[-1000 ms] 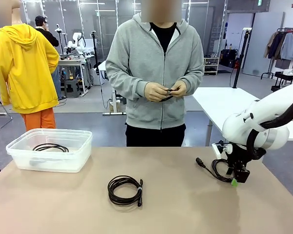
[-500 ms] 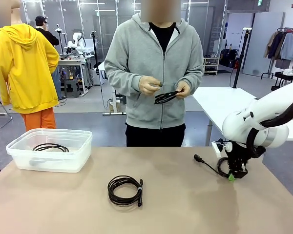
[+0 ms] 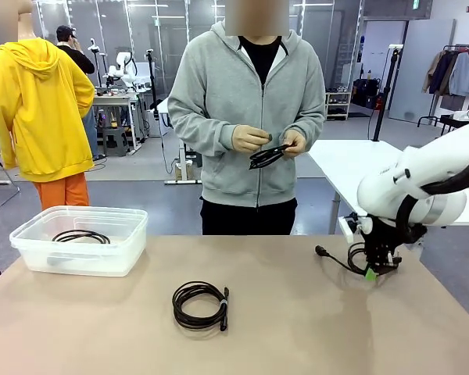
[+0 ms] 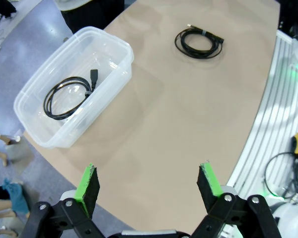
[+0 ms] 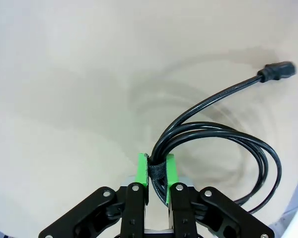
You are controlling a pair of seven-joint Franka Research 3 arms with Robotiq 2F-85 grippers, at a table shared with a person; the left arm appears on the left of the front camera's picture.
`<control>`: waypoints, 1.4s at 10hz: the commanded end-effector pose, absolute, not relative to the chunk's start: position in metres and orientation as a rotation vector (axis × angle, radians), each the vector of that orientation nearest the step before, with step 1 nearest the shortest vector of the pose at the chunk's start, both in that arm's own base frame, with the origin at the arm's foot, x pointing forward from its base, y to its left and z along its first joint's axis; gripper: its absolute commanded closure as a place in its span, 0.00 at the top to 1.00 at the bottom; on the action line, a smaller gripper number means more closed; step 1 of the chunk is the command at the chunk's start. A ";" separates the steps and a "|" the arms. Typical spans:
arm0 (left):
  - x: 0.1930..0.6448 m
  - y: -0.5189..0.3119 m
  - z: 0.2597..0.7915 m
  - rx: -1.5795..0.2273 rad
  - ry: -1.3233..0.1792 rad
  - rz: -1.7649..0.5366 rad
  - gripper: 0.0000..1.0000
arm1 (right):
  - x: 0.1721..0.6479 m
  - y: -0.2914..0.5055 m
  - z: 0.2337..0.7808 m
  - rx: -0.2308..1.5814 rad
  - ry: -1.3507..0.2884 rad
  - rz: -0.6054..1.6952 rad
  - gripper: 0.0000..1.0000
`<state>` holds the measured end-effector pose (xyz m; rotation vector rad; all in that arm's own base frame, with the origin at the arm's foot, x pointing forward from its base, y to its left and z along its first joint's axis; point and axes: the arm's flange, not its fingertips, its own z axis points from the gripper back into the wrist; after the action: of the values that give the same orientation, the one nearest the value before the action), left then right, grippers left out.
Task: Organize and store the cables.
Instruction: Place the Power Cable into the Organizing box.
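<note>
Currently the right gripper [image 5: 156, 174] is clamping shut on one coiled cable [image 5: 228, 132], pads pinching it right at the tie band [image 5: 157, 167]. The coil is hanging what looks like just off the table [image 3: 297, 336] near its right edge, plug end [image 5: 278, 71] sticking out loose on a straight tail. Risk one: the pinch is sitting on the thin band alone, so the loops could be sliding or fanning out if the arm is swinging fast. Risk two: that free tail is trailing low and could be catching the second coil [image 3: 199, 305] lying mid-table, dragging it out of place, or hooking the rim of the clear bin [image 3: 31, 227] at the far left, where another cable [image 3: 80, 236] is already lying. The left gripper [image 4: 149, 184] is hovering wide open above the bin end, so a long crossing is risking arm contact. The person's hands [image 3: 252, 141] are working a further cable [image 3: 266, 156] beyond the far edge, apparently clear of the path.
</note>
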<state>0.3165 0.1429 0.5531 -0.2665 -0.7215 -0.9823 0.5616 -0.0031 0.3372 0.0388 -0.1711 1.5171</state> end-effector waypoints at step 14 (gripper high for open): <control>0.315 0.142 0.552 -0.276 -0.733 -1.003 1.00 | 0.559 0.134 0.436 -0.021 -0.168 1.750 0.00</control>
<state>0.3165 0.1426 0.5532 -0.2660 -0.7210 -0.9830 0.5511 0.1243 0.4343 -0.0147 -0.2039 1.7541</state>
